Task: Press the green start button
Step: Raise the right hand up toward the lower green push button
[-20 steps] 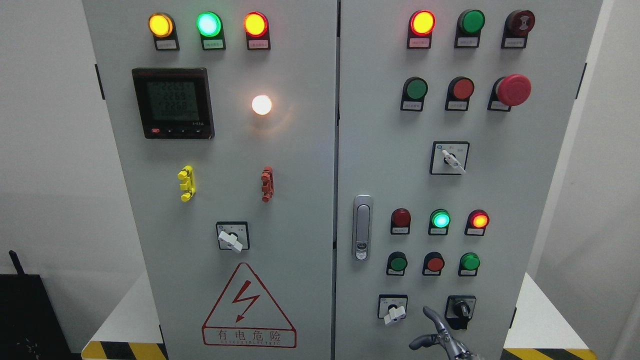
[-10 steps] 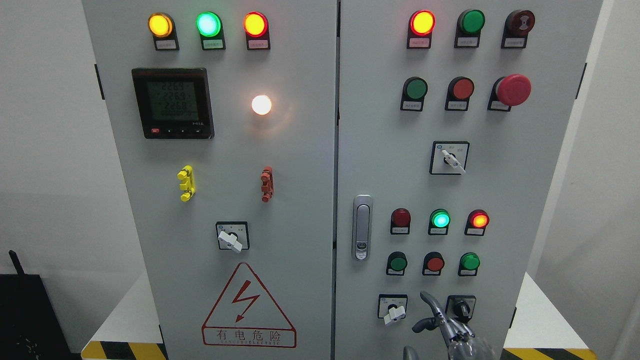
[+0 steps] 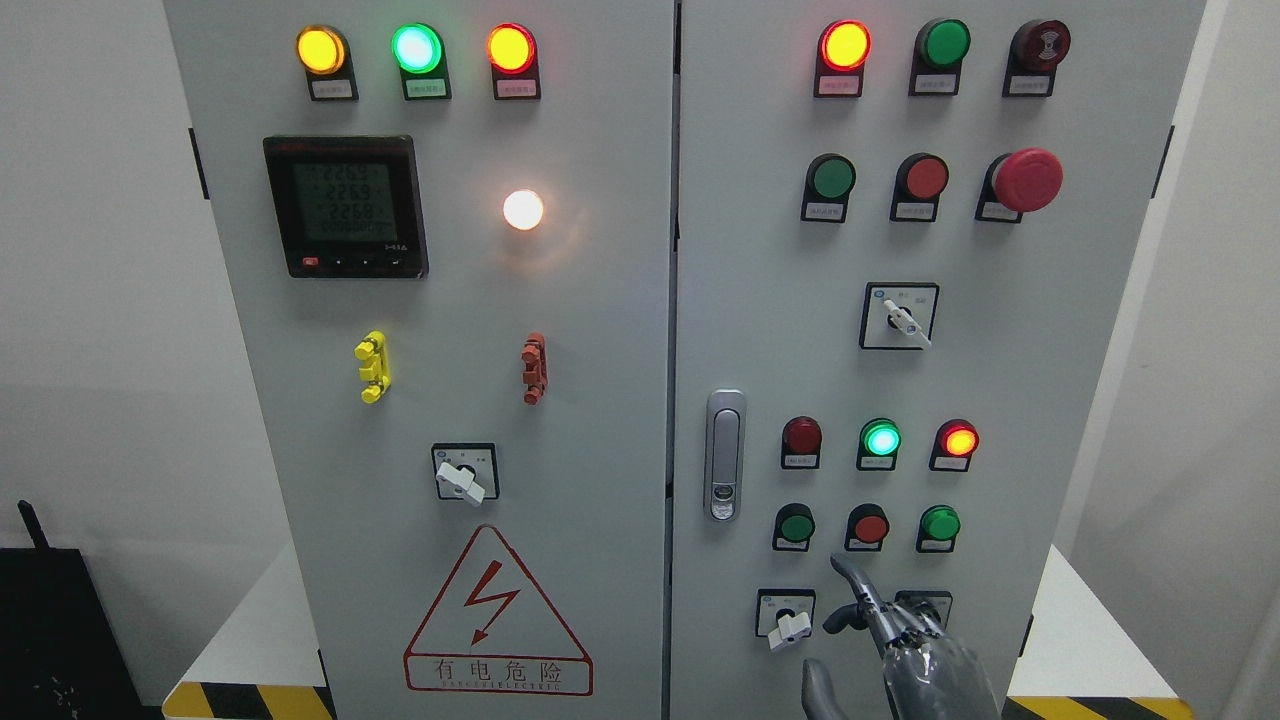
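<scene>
While it enters from the bottom edge at the right, the right hand (image 3: 905, 645) stands closest to the camera, low in front of the right door of the grey cabinet (image 3: 1000, 380). One finger (image 3: 850, 578) is stretched up and to the left, a second one beside it is bent, and the thumb shows at the bottom edge; the hand grasps nothing. The tip of the stretched finger is just below the red button (image 3: 870, 527) of the lowest button row, and I cannot tell if it touches the panel. The hand partly covers a black selector switch (image 3: 925, 605), and a white selector switch (image 3: 787, 618) is just to its left.

The lowest button row has a green start button (image 3: 797, 526) at the left, the red button in the middle, and another green button (image 3: 939, 523) at the right. The fingertip is between the first green one and the red one, lower than both, and touches none of them. Above this row are three lamps: a dark red one, a lit green lamp (image 3: 881, 439) and a lit red one. A metal door handle (image 3: 725, 455) is at the left of these.

Higher on the same door are a white rotary switch (image 3: 901, 318), a red mushroom stop button (image 3: 1027, 180), and more buttons and lamps at the top.

On the left door are a warning triangle (image 3: 497, 615), a digital meter (image 3: 346, 206), and a lit white lamp (image 3: 523, 210).
</scene>
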You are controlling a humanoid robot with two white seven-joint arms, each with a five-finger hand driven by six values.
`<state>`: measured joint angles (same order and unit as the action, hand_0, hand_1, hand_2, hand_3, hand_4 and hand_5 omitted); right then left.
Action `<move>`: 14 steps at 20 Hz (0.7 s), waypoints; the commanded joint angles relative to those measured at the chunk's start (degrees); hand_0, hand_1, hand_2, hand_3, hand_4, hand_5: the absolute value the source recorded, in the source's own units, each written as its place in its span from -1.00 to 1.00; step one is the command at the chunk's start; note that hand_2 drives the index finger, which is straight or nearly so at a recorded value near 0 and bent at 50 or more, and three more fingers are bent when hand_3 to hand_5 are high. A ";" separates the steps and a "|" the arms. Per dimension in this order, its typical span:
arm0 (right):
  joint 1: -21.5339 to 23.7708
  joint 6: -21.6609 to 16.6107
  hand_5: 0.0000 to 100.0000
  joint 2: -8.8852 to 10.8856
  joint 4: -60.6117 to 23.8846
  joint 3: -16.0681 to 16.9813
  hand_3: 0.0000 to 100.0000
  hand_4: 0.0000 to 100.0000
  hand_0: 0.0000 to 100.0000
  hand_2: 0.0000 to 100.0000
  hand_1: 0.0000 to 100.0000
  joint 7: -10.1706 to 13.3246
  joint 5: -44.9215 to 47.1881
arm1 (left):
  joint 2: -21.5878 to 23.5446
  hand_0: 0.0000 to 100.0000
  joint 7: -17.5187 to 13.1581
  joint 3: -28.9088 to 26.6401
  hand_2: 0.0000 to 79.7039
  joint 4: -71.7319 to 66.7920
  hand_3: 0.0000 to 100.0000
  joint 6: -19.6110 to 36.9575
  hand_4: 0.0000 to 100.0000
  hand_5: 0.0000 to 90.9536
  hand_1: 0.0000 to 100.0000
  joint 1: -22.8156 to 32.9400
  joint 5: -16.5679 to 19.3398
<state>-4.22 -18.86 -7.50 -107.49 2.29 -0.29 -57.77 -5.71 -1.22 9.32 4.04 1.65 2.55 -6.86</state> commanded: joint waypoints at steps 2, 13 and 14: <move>-2.46 0.05 -0.23 -0.06 2.90 0.35 0.06 0.08 0.37 -1.00 -0.26 0.03 -2.96 | 0.00 -0.76 -0.01 0.00 -1.00 0.00 -1.00 0.02 -1.00 -1.00 0.11 0.00 0.00; -4.57 0.49 -0.23 -0.15 5.63 0.00 0.07 0.08 0.39 -1.00 -0.24 0.03 -4.98 | 0.00 -0.76 -0.01 0.00 -1.00 0.00 -1.00 0.02 -1.00 -1.00 0.11 0.00 0.00; -4.57 0.49 -0.23 -0.06 5.80 -0.09 0.07 0.08 0.39 -1.00 -0.24 0.03 -5.15 | 0.00 -0.76 -0.01 0.00 -1.00 0.00 -1.00 0.02 -1.00 -1.00 0.11 0.00 0.00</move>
<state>-7.84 -18.41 -7.56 -104.06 2.43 -0.29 -61.81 -5.71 -1.22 9.32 4.04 1.65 2.55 -6.86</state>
